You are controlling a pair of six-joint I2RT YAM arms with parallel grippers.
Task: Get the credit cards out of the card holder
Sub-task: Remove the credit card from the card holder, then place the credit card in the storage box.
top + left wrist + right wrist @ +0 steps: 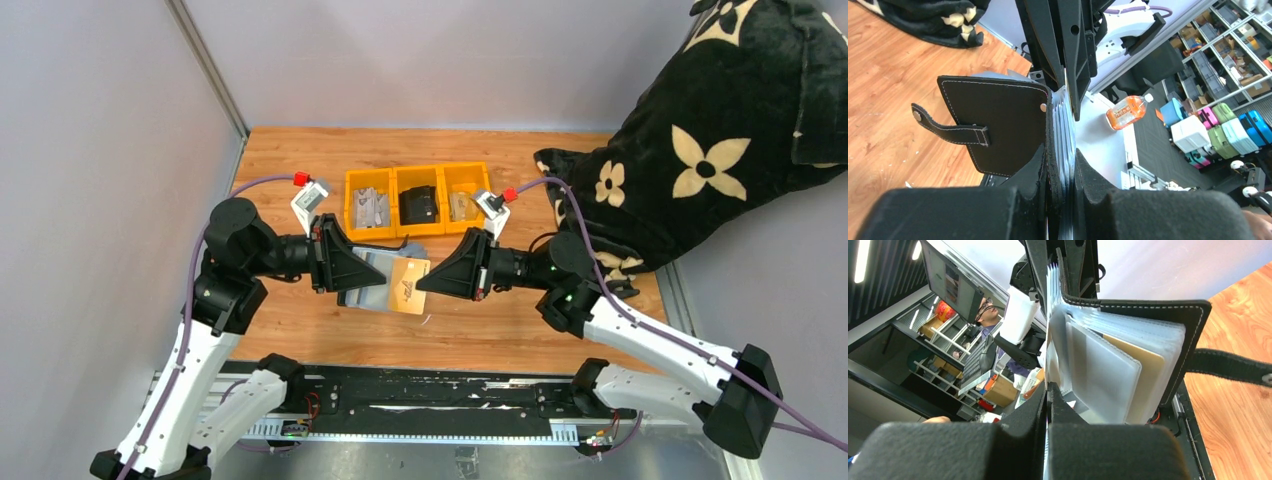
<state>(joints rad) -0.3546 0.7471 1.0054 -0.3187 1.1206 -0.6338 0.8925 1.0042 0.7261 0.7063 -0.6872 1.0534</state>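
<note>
From overhead I see the card holder (362,291) held up over the middle of the wooden table (300,330), pinned between my two arms. The left gripper (370,272) reaches in from 9 o'clock, and its fingers (1038,165) are clamped on the holder's stack of clear sleeves. On the left wrist camera the black cover flap (1003,125) hangs open at 9 o'clock of the fingers, with its strap tab (948,131) sticking out further.

The right gripper (425,281) comes in from 3 o'clock, and its tip meets the edge of a tan-gold card (408,285). Its fingers (1018,440) are pressed together. A thin pale leaf runs into the seam between them, but I cannot tell whether that is a card or a sleeve. On that wrist camera the sleeves (1108,375) fan out with a tan card (1148,375) tucked among them.

The yellow three-compartment tray (395,175) sits at 12 o'clock of the holder. A black flowered blanket (700,150) is at 2 o'clock.
</note>
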